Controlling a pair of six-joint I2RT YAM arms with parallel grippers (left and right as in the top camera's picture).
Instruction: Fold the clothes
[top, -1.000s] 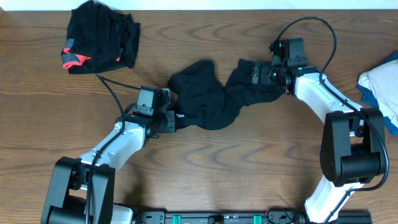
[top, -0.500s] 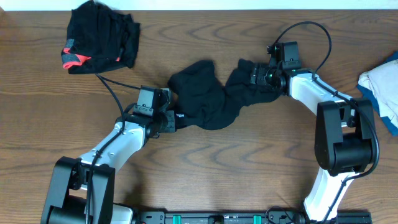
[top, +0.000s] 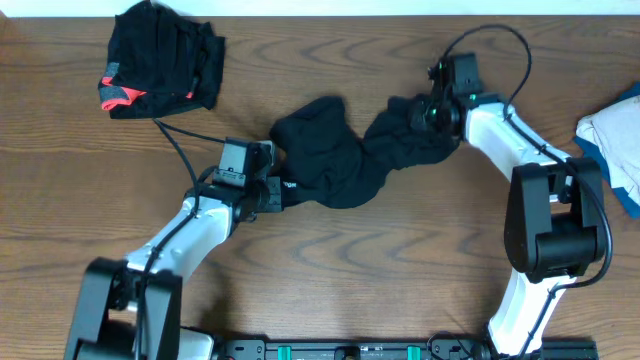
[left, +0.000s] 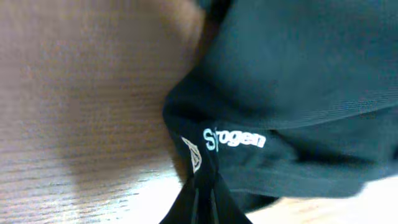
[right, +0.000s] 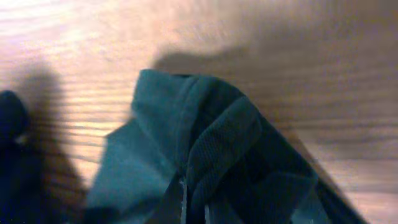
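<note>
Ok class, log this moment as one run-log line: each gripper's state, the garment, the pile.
left gripper: shut on long black garment, logo end | right gripper: shut on other end | garment: bunched, unfolded | red-trimmed pile: apart, untouched

the long garment (top: 335, 165) is black with a white logo (left: 235, 138). the other garment (top: 172, 52) is black with coral-red trim (top: 118, 96). the bench (top: 400, 275) is brown, wood-grained. the cloth (top: 612, 135) is white and blue.

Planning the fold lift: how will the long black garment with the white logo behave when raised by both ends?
Probably very floppy: the long black garment lies bunched in soft folds between the left gripper and right gripper, so its middle would likely sag. It looks thin and light, creasing around the logo, so pushing would likely rumple it.
</note>
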